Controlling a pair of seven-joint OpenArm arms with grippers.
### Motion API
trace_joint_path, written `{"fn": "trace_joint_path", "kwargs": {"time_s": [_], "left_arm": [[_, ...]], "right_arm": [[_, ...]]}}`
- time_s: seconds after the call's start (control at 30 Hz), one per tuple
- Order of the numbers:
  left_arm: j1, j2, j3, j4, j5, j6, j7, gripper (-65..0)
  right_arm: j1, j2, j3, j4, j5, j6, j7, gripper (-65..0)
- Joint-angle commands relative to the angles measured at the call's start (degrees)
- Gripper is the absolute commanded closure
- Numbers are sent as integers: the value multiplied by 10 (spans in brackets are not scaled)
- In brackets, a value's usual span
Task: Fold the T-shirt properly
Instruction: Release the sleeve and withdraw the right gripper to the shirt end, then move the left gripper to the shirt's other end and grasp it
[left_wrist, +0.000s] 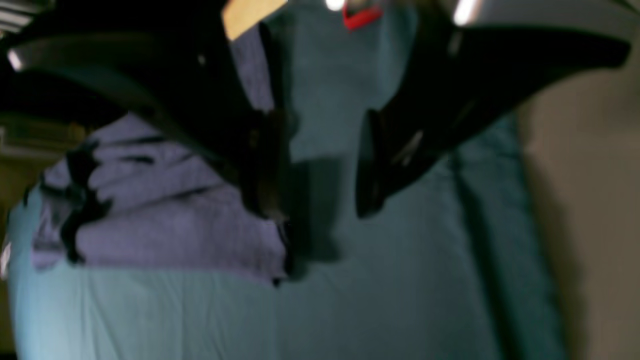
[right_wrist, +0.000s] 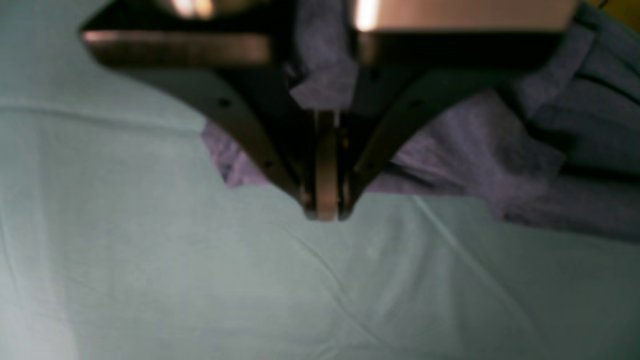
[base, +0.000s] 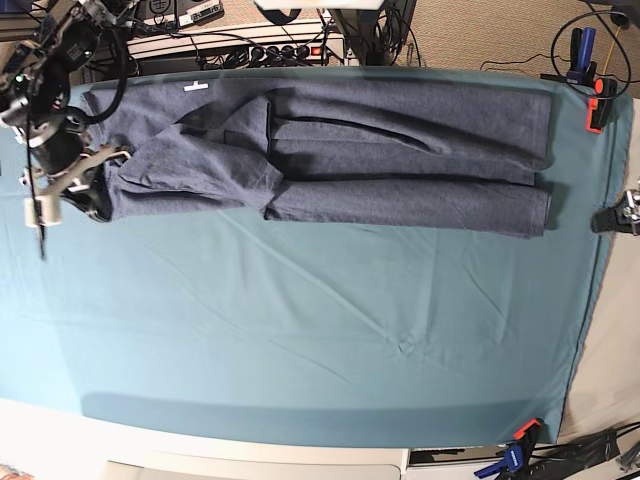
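The slate-blue T-shirt (base: 400, 150) lies along the far side of the table, folded lengthwise into a long band with creased layers near its left end. My right gripper (right_wrist: 325, 210) is shut with nothing visible between its tips. It hovers over the teal cloth just off the T-shirt (right_wrist: 450, 150) edge, and sits at the shirt's left end (base: 85, 195) in the base view. My left gripper (left_wrist: 322, 200) is open and empty above the teal cloth, with the T-shirt (left_wrist: 165, 220) to its left. In the base view only a bit of that arm (base: 625, 212) shows, at the right edge.
A teal table cloth (base: 300, 330) covers the table, wrinkled in places. Clamps hold it at the far right corner (base: 597, 100) and at the near right edge (base: 515, 455). Cables and equipment (base: 250, 40) lie behind the table's far edge.
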Motion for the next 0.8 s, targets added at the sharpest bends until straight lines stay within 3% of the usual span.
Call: {"fn": "trace_joint_path", "kwargs": {"time_s": [0.0, 0.33, 0.53, 0.77], "left_arm": [[-12, -18, 5, 13, -15, -3, -7, -243], [-2, 34, 91, 19, -15, -3, 0, -244], [19, 61, 112, 19, -15, -3, -4, -282], [27, 61, 112, 19, -15, -3, 3, -282]], "right_arm": [[5, 9, -9, 10, -9, 2, 24, 0], [5, 9, -103, 10, -114, -20, 67, 0], [5, -2, -105, 10, -118, -20, 67, 0], [5, -19, -106, 10, -113, -20, 67, 0]]}}
